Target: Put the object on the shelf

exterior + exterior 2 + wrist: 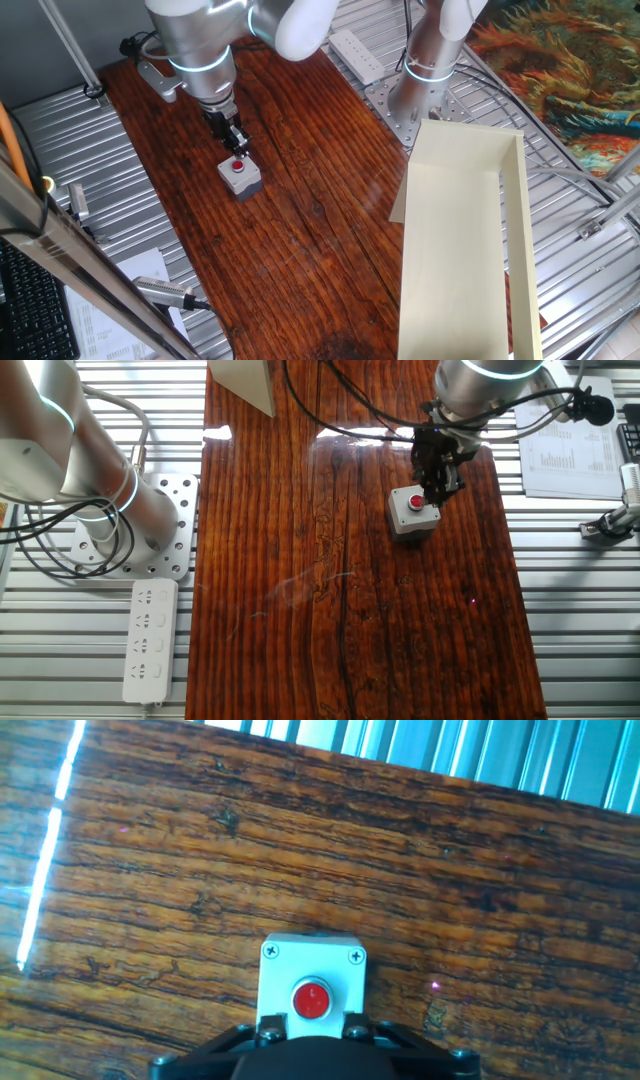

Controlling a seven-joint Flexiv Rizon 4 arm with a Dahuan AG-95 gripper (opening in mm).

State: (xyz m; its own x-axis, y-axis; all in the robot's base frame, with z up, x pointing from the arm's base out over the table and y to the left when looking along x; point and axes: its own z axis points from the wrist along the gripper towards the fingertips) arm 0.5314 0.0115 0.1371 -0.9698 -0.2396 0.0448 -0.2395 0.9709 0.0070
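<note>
The object (239,176), a small light-grey box with a red button, sits on the dark wooden table left of centre. It also shows in the other fixed view (414,512) and in the hand view (312,988). My gripper (238,152) points straight down onto it. In the hand view my gripper (311,1032) has its jaws nearly closed above the box's near end, not touching it, and the box rests on the table. The shelf (455,240), a long cream panel with a raised side wall, lies at the right, well away from the box.
A second arm's base (425,75) stands on a metal plate at the back, beside a white power strip (356,54). The power strip also shows in the other fixed view (150,638). Papers (565,455) and tools lie off the table's edge on the metal racks.
</note>
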